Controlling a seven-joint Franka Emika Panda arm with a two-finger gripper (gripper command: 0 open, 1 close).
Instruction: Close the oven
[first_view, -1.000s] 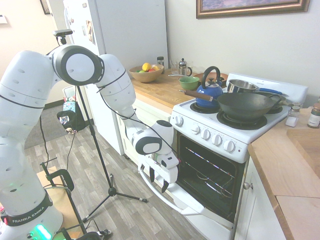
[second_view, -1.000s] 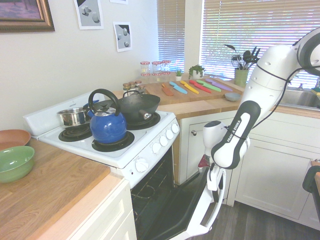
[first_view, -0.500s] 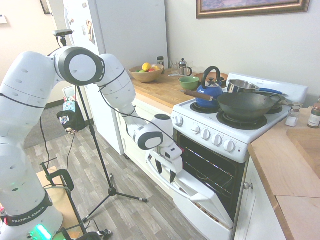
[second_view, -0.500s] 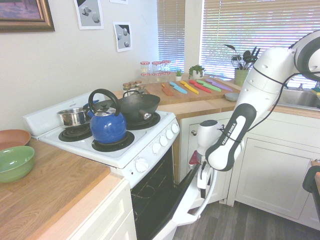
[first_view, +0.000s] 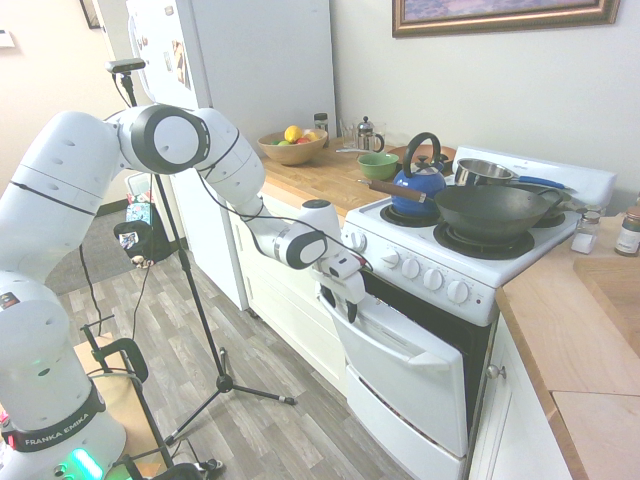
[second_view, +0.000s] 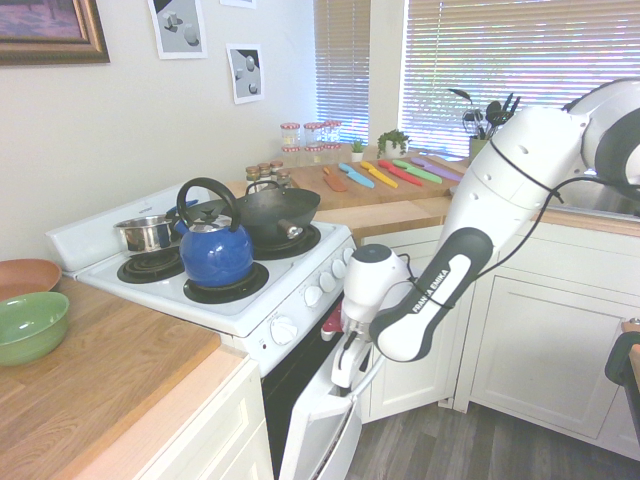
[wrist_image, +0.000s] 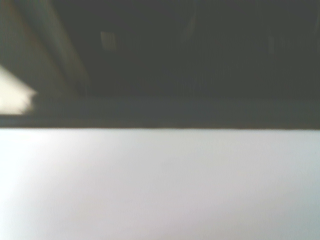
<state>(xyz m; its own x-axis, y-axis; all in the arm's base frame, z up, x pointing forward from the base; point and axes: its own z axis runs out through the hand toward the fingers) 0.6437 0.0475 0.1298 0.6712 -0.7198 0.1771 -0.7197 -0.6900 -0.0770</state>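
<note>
Oven (first_view: 440, 300) between butcher-block counters (first_view: 575, 330)

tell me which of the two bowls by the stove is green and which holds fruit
The green bowl sits nearest the stove, beside the blue kettle. The fruit is in the tan bowl farther along the counter, toward the fridge.

Grey plank floor (first_view: 250, 420), butcher-block counters (first_view: 580, 320), blinds (second_view: 500, 60).

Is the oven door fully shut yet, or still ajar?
Still ajar. The oven door is nearly upright, but a dark gap shows along its top edge below the knobs, with the gripper at the handle.
</note>
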